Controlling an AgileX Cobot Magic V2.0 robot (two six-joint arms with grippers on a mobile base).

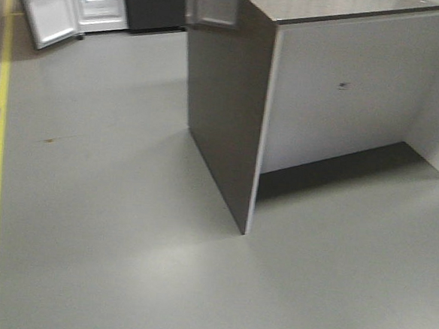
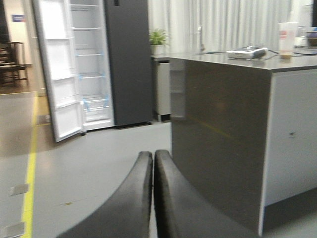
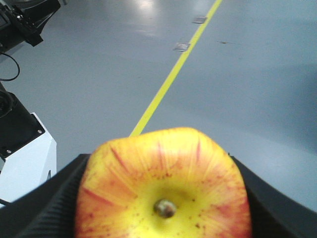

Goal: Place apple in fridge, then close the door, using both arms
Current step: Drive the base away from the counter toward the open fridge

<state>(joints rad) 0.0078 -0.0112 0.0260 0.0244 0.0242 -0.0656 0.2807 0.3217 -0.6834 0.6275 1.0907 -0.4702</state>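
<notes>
Right now the right gripper (image 3: 161, 220) is clamping the apple (image 3: 163, 183). Its black ribbed fingers (image 3: 47, 210) are pressing in on the fruit from nine and three o'clock, and the stem end is facing the wrist camera, yellow skin streaked with red. Past the apple, grey floor is stretching away with a yellow line (image 3: 173, 74) running off toward one o'clock, and a white housing (image 3: 22, 158) with black parts is sitting at nine o'clock. The left gripper (image 2: 153, 193) is carrying nothing, its two dark fingers (image 2: 133, 198) lying pressed together with only a thin seam between them. From that gripper the fridge (image 2: 126, 59) is standing well off at about eleven o'clock, dark grey outside, with the door (image 2: 57, 74) hanging wide open on its left and the white shelves (image 2: 91, 74) showing. A grey counter (image 2: 223, 139) is rising near at two o'clock, a cup (image 2: 288, 39) standing on its top toward the far right, and a potted plant (image 2: 158, 38) is sitting at twelve o'clock between fridge and counter.
</notes>
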